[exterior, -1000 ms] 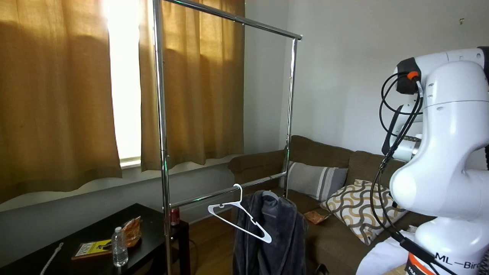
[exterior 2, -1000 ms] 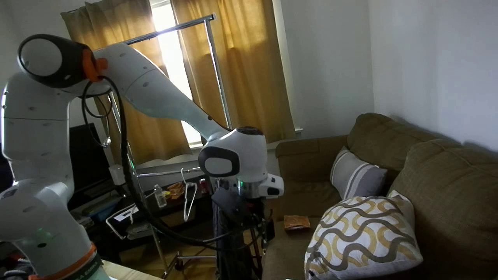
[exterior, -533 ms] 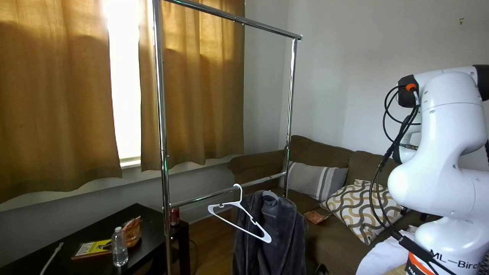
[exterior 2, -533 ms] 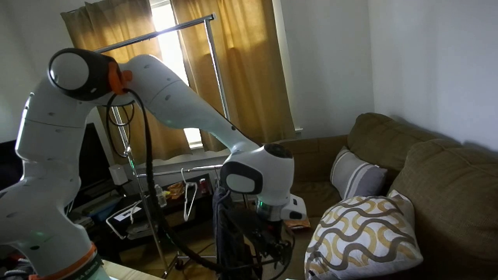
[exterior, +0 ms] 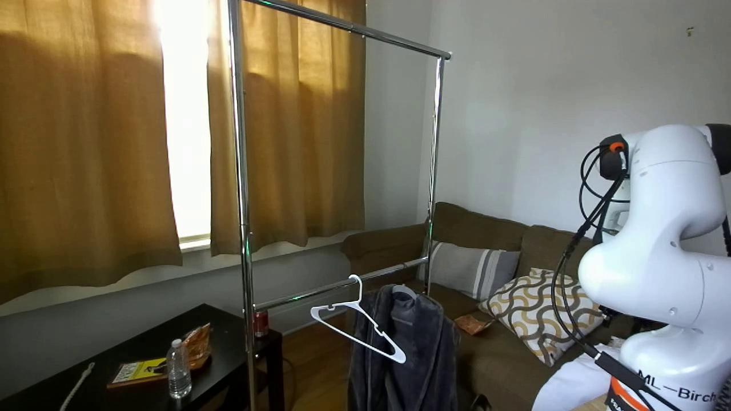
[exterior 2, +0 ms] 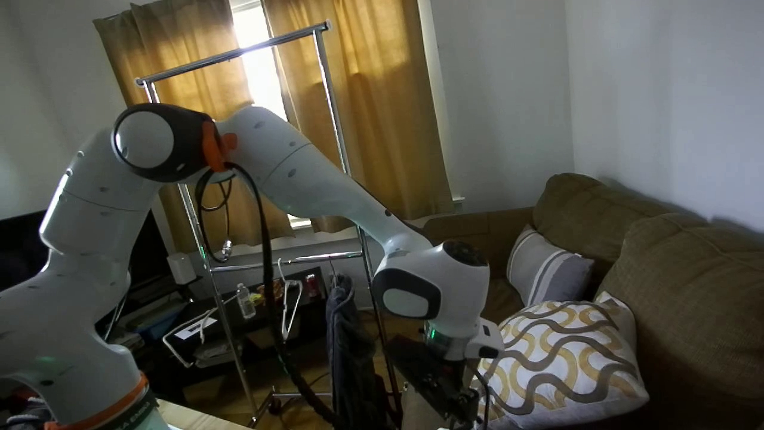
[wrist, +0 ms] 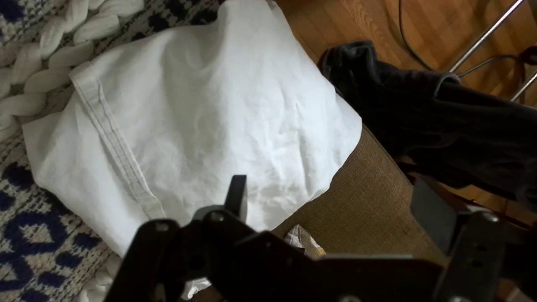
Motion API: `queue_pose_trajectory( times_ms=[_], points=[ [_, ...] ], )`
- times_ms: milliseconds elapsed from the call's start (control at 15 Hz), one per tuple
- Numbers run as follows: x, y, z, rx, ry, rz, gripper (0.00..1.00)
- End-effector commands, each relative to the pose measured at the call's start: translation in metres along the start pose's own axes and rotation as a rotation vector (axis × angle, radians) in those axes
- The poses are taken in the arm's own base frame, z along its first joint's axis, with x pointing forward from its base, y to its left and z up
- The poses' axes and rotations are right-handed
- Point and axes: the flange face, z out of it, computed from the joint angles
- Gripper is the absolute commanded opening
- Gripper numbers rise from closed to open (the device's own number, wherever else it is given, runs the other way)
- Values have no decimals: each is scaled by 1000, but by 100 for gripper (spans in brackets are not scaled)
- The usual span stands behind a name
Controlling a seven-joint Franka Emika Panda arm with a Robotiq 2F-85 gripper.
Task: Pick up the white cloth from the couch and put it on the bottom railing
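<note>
The white cloth (wrist: 201,105) lies spread and wrinkled on the couch (wrist: 361,201) in the wrist view. Part of it also shows in an exterior view beside the robot base (exterior: 571,379). My gripper (wrist: 335,205) is open, with nothing between its fingers. Its left finger (wrist: 237,195) overlaps the cloth's lower edge in view; its right finger (wrist: 436,214) stands over brown couch fabric. I cannot tell the height above the cloth. In an exterior view the gripper (exterior 2: 459,412) hangs low beside the patterned cushion. The bottom railing (exterior: 308,294) shows in both exterior views (exterior 2: 304,260).
A dark grey garment (exterior: 405,348) and a white hanger (exterior: 360,325) hang from the bottom railing. A patterned cushion (exterior 2: 555,364) and a grey cushion (exterior 2: 546,269) lie on the couch. A black table (exterior: 217,331) bears a bottle (exterior: 179,371). A rack post (exterior 2: 334,101) stands behind the arm.
In the exterior views the arm has lowered. Its wrist and gripper have moved away from the rack and garment, down toward the patterned cushion. The rack, hanger and garment have not moved.
</note>
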Motion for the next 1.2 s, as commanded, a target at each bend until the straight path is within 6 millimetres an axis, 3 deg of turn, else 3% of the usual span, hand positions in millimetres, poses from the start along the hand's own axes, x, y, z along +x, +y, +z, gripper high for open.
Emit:
queue_pose_trajectory(
  times_ms=[0, 133, 467, 933, 1133],
  points=[
    [2, 0, -1, 1, 1, -1, 100],
    [4, -1, -2, 1, 3, -3, 100],
    [14, 38, 9, -19, -20, -36, 100],
    [3, 97, 33, -84, -115, -29, 100],
    [4, 118, 32, -122, -91, -33, 100]
  ],
)
